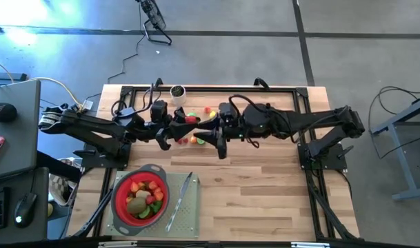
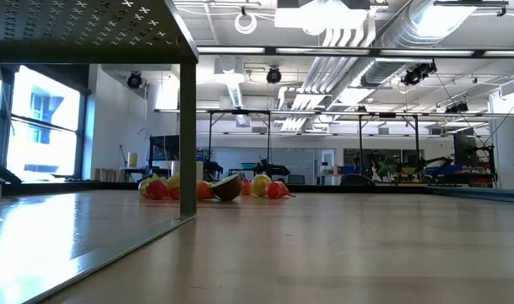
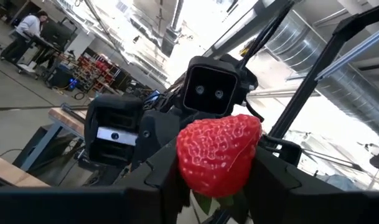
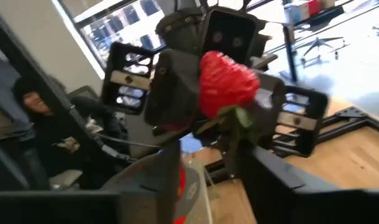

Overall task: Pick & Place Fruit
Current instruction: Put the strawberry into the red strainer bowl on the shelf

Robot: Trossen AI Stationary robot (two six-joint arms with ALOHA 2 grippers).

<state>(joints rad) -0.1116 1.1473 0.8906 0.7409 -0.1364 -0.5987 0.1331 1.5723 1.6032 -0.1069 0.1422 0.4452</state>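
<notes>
A red toy strawberry hangs in mid-air over the middle of the table's far half, where both arms meet. My left gripper reaches in from the table's left and is shut on the strawberry. My right gripper faces it from the table's right, open, with one finger on either side of the strawberry's green leaves. I see no touch there. Several loose fruits lie on the table under the grippers and show as a heap in the low view. My left gripper pinches the strawberry's two sides between its two fingers. The fingers come from the table's left and slant a little upward. The strawberry is lifted clear of the table, with its green leaves at the lower end.
A red strainer bowl with several fruits in it stands on a grey board at the near left, with a slim grey knife beside it. A small cup stands at the far edge. Bare wood lies to the near right.
</notes>
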